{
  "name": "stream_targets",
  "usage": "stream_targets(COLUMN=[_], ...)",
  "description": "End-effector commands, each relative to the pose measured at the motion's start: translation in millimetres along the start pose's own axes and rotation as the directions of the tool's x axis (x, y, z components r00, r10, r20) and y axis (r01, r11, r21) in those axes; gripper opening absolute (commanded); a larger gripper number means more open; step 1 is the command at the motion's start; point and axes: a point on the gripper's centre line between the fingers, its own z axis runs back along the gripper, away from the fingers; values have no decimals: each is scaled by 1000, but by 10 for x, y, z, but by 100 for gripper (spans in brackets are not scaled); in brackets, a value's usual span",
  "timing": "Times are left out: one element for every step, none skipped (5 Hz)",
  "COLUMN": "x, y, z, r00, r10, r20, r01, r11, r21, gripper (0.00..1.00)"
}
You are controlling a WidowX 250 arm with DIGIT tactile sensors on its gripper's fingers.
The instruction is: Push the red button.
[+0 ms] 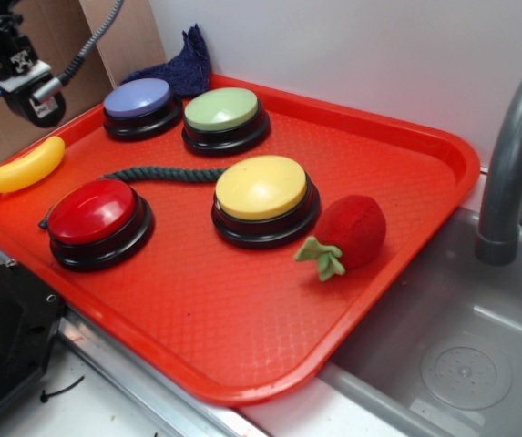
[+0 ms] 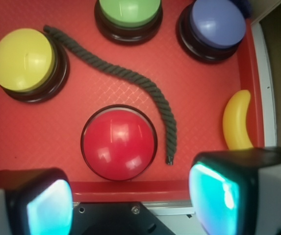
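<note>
Only outside: strawberry (image 1: 352, 232), faucet (image 1: 513, 155).

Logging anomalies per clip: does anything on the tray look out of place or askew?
Only the dark rope: it snakes loosely between the buttons, its end beside the red button. The banana lies on the tray's rim. Nothing spilled or damaged.

Four buttons (image 1: 261, 187), one rope (image 2: 130, 81), one banana (image 1: 24, 167), one strawberry (image 1: 350, 233), one tray (image 1: 242, 319).
</note>
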Motion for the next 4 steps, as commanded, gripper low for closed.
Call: stream_targets(x=[31,10,-31,-43], y=[21,-20,-79,-121], z=[221,279,365,389], r00=[997,996,994,995], r10=[21,14,7,-5], r20=[80,92,108,104], r01=[-21,-16,-10,-1], r11=[1000,1000,1000,999], r21=[9,20,25,52], gripper=[100,100,100,100])
